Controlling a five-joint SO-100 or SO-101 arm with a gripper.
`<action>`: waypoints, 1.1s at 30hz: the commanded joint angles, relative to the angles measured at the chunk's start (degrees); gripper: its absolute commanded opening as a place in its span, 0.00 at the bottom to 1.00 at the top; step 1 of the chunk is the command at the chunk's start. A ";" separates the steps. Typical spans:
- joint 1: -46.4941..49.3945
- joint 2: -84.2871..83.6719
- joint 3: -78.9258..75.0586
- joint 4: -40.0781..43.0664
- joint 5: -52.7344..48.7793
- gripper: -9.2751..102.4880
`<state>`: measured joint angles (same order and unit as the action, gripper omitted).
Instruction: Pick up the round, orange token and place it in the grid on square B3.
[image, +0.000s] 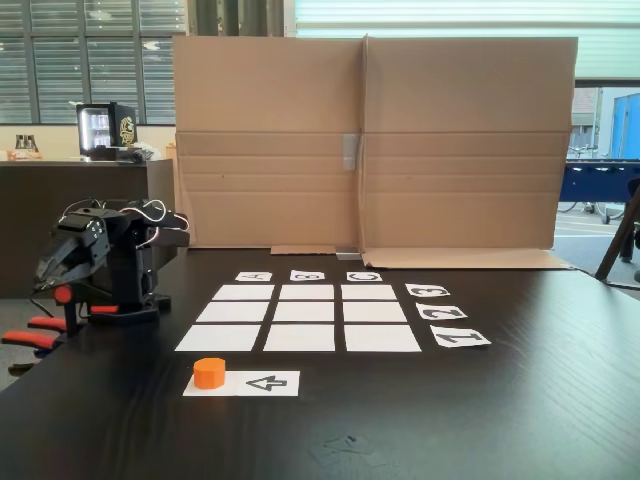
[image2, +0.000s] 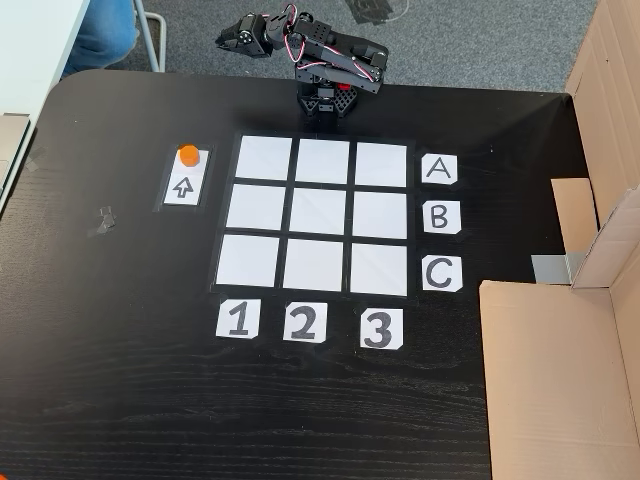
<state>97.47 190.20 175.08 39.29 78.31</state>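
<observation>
Dark wood-grain table (image2: 120, 380) with tall cardboard sheets (image: 370, 140) propped along one edge, office windows with blinds behind. The arm sits folded at the table's edge, its gripper (image2: 232, 38) hanging off past the rim; the pincer's together. The token (image: 209, 372) sits on the arrow strip (image: 262, 383), just beside the grid (image2: 312, 215). Square B3 (image2: 380, 214) is bare white paper.

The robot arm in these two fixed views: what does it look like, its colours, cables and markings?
The small black plastic robot arm has blocky black servo housings, with thin white and red cables looping over its top. Its black gripper carries nothing. Orange-handled clamps sit by its base at the edge of the dark wooden table. No markings are legible.
</observation>
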 joint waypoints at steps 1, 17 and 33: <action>-0.26 0.44 0.18 0.35 1.67 0.08; 0.44 0.70 0.18 0.53 1.76 0.08; 0.53 0.70 0.18 0.53 1.85 0.08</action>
<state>97.47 190.46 175.08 39.46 79.45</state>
